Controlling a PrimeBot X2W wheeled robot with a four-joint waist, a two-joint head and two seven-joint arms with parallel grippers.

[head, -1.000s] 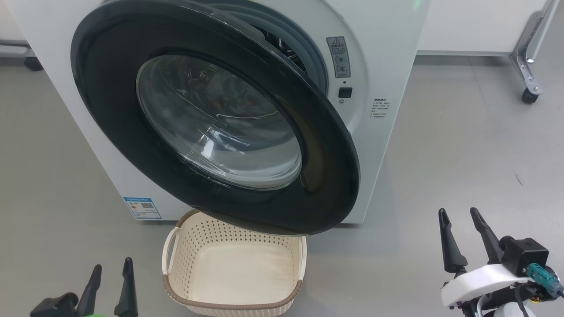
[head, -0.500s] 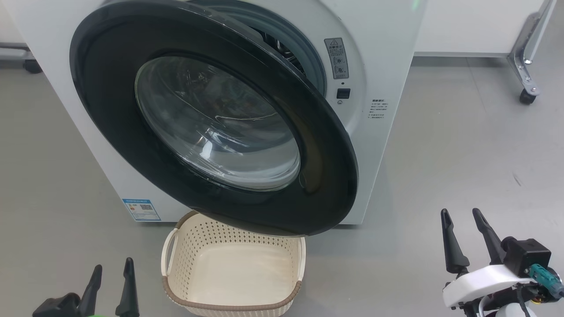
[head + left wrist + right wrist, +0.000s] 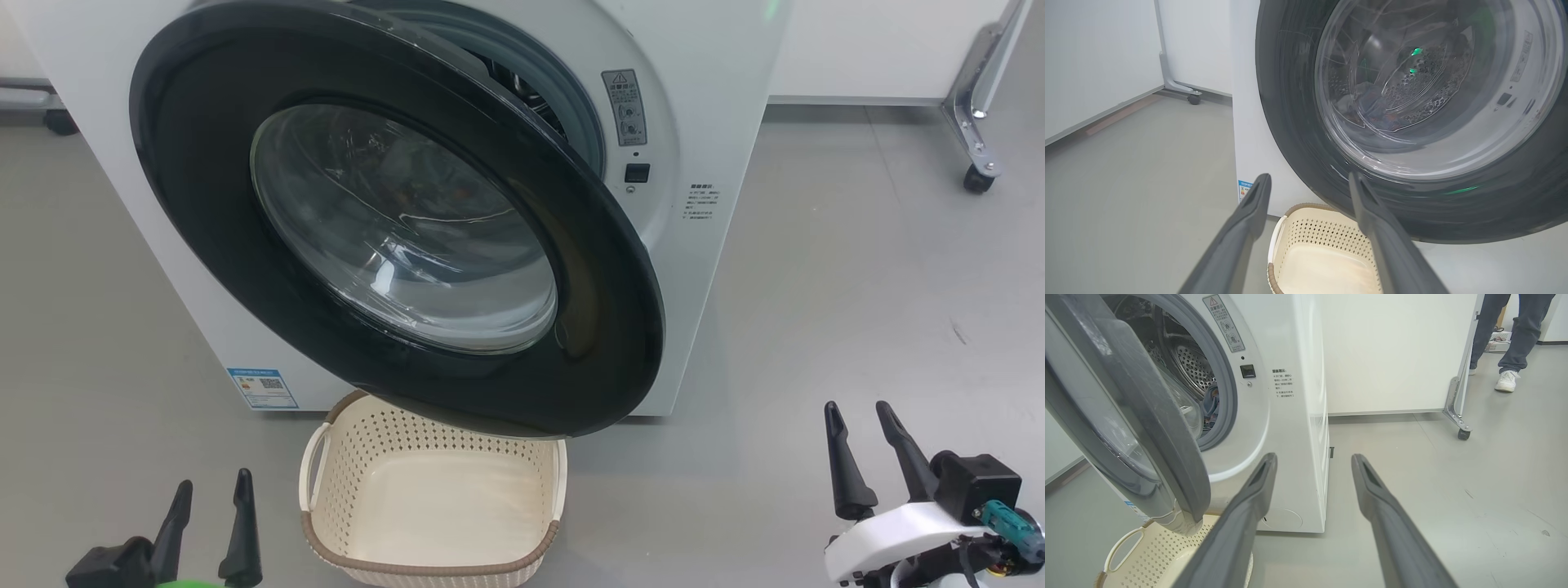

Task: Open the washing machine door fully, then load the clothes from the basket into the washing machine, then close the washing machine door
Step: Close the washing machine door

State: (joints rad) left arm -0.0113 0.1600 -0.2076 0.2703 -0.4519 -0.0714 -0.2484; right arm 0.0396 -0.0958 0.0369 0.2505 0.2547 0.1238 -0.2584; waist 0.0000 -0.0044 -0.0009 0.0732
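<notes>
washing machine door [image 3: 400, 229] ajar | basket [image 3: 433, 565] beneath its edge — bare | clothes [image 3: 1210, 406] in drum [image 3: 1194, 369] | left gripper [image 3: 214, 480] — fingers apart, free | right gripper [image 3: 857, 406] same

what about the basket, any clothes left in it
No, in the head view the basket shows a bare cream bottom with no cloth lying in it.

White washing machine [image 3: 722, 57], black-rimmed door [image 3: 608, 327], cream perforated basket [image 3: 424, 434].

The empty cream basket [image 3: 433, 498] sits between the left tool [image 3: 214, 478] and right tool [image 3: 856, 406]. Beyond them the black-rimmed washing machine door [image 3: 392, 220] hangs ajar, with clothes [image 3: 1210, 408] inside the washing machine [image 3: 718, 82].
</notes>
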